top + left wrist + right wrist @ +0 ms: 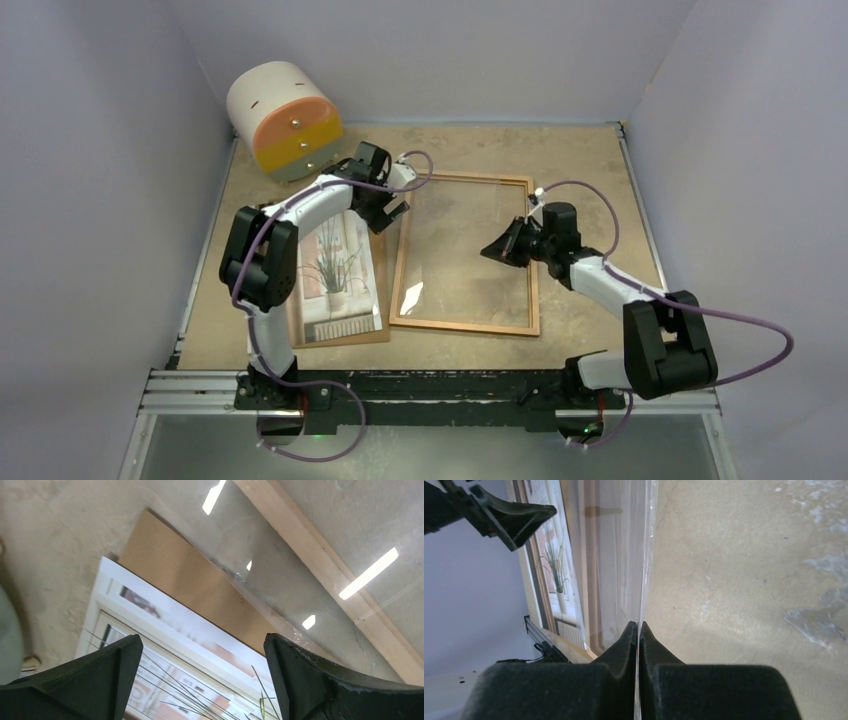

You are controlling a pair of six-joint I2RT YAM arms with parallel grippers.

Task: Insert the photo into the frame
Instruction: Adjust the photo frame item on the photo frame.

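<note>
Right gripper (638, 628) pinches the glass pane (616, 555) edge; left gripper (202, 647) (wide open) hovers over the photo (150, 625)

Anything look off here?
Yes. The pane isn't seated in the frame: the right tool pinches its edge and holds it up at a slant.

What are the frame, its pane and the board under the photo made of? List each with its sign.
Frame: looks like wood, orange-brown, smooth and matte; faint streaks along the rail.
Pane: clear and glossy, glass or acrylic, cannot tell which; it mirrors strip lights and has a thin edge.
Backing board: plain brown, matte, probably fibreboard or card; no grain, no shine.
</note>
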